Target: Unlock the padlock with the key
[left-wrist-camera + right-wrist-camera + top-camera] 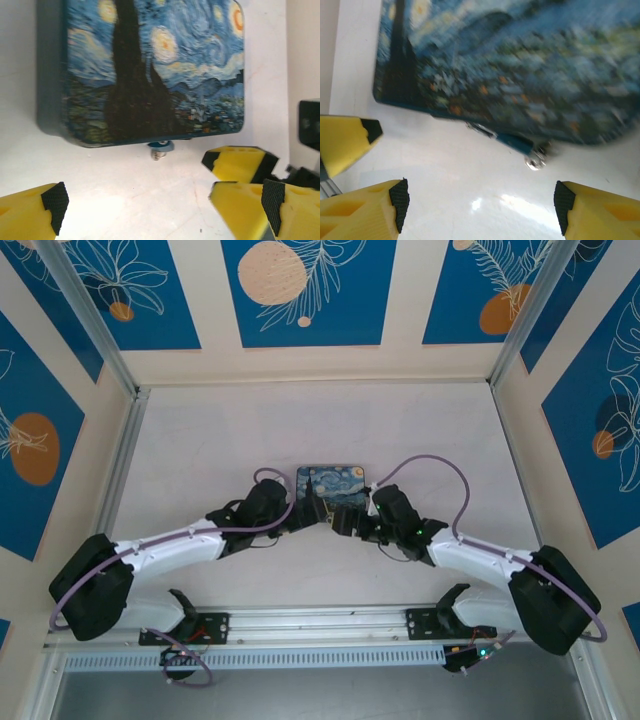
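Resting: painted box (pixel 331 483) on white table (pixel 200 460) | walls (pixel 300 290) blue-floral | left fingers (pixel 30 215), right fingers (pixel 365 215) released

Bright, even light up top; glare blooms on the bench (pixel 515 205), and the painted box (pixel 520 65) smears with blur.

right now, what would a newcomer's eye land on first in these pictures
The box with the swirly blue-and-yellow starry-night lid stands out first, in the middle of the white table where the two arms meet. Next come the bright yellow jaws of both arms, standing open just in front of the box's near edge. A tiny bluish padlock sits at that edge, easy to miss.
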`<state>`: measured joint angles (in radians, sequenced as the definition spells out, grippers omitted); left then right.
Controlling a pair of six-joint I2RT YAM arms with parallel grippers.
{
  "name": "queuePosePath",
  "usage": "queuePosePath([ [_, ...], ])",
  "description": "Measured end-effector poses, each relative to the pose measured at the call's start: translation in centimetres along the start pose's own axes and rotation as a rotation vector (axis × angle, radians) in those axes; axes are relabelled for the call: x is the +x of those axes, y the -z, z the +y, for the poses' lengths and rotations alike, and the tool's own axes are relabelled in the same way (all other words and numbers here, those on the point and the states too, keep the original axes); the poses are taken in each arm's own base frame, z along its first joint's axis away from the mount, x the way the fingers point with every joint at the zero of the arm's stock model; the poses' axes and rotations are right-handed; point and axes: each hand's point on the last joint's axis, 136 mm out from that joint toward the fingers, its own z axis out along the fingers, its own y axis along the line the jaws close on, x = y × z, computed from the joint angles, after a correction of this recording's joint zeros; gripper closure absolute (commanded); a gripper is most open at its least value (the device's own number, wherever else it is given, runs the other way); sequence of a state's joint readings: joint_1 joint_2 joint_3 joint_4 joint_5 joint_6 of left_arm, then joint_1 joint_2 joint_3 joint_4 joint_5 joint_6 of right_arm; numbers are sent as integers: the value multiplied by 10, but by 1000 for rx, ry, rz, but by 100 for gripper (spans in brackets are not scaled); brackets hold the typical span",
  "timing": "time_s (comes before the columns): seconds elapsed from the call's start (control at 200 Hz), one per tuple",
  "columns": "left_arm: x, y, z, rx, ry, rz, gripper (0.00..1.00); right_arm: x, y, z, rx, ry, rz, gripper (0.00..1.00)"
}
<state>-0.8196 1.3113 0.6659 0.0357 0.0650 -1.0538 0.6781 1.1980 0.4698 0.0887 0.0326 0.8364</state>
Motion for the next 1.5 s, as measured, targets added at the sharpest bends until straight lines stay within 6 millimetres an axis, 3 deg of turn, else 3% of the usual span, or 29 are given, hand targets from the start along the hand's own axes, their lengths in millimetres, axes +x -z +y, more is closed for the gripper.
queuePosePath([
  [0.2, -5, 1, 16, -59, 2, 0, 0, -30, -15, 13, -1, 4, -10, 22],
  [0.37, -14, 2, 16, -66, -5, -13, 0, -42, -23, 20, -14, 10, -1, 24],
  [0.57, -13, -4, 21, -86, -5, -1, 0, -37, -13, 22, -38, 25, -3, 24],
  [0.825, -11, -23, 30, -129, -16, 30, 0, -28, 8, 5, -25, 42, -31, 24],
  [1.14, -22, -43, 29, -127, -2, 29, 0, -16, 6, -14, 19, 60, 0, 26],
  [1.5, -38, -41, 32, -128, 4, 1, 0, -3, -14, -38, 95, 131, 79, 41],
])
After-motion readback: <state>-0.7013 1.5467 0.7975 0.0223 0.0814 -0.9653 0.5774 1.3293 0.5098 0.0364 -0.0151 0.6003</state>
